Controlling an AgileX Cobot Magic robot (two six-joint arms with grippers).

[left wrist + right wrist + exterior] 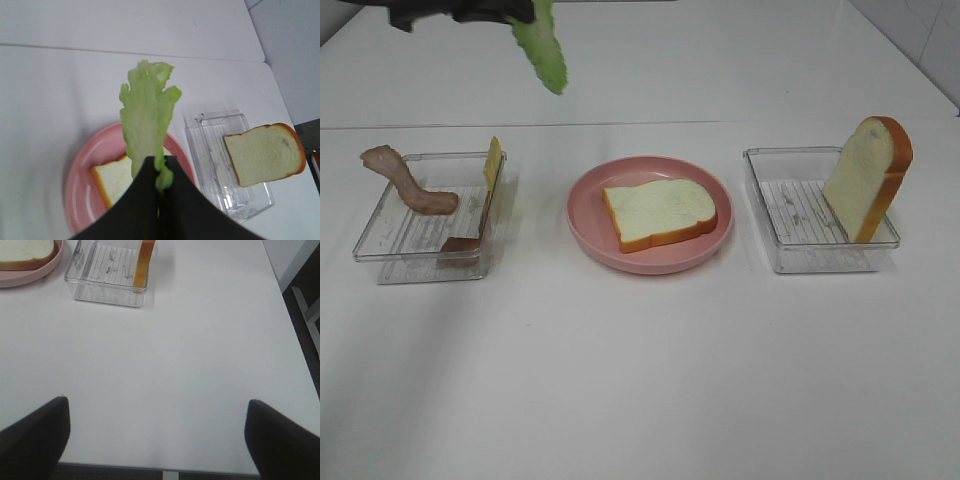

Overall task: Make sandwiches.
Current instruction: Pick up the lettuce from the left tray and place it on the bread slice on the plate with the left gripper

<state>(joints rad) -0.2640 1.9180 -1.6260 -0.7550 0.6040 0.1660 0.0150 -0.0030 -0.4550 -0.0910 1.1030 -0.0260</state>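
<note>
Smooth white table (640,380), ruffled lettuce (147,117)

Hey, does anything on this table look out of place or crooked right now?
The bacon strip droops over the rim of the left clear tray, one end sticking out. In the right clear tray a bread slice stands tilted on edge instead of lying flat. Nothing looks spilled or damaged.

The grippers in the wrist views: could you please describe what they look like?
The left gripper has two matte black fingers, broad behind and tapering to narrow tips. The right gripper shows only two matte black finger ends with rounded corners. No cables, markings or labels show.
</note>
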